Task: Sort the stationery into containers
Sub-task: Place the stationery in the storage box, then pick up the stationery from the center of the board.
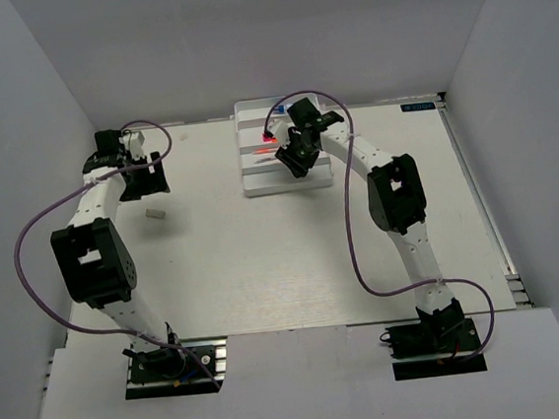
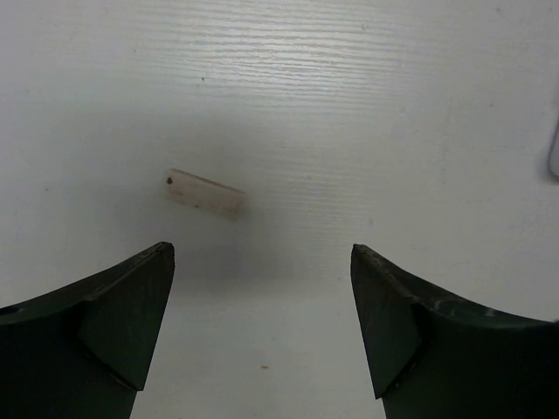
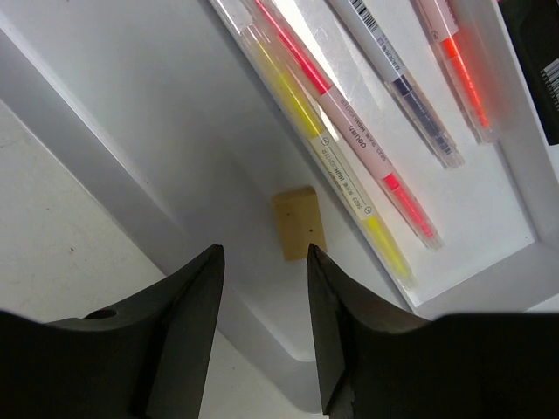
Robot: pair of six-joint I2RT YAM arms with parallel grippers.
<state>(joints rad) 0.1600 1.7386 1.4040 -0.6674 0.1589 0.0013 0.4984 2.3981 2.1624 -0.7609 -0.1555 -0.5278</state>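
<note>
The white stepped tray [image 1: 255,177] stands at the back centre of the table. My right gripper [image 1: 295,160] hovers over it, open and empty. In the right wrist view its tips [image 3: 265,255] sit just short of a tan eraser block [image 3: 298,223] that lies in a tray row [image 3: 131,113]. Beside the block lie a yellow stick [image 3: 301,109], a pink stick [image 3: 354,131], a thin pale pen [image 3: 397,83] and an orange marker [image 3: 458,70]. My left gripper [image 1: 144,179] is open and empty above the table. A pale eraser block [image 2: 205,193] lies just ahead of its tips [image 2: 262,262] and also shows in the top view [image 1: 155,215].
Grey walls close in the table on the left, back and right. The right arm's purple cable [image 1: 348,223] loops over the table's middle. A pale object [image 2: 554,148] pokes in at the right edge of the left wrist view.
</note>
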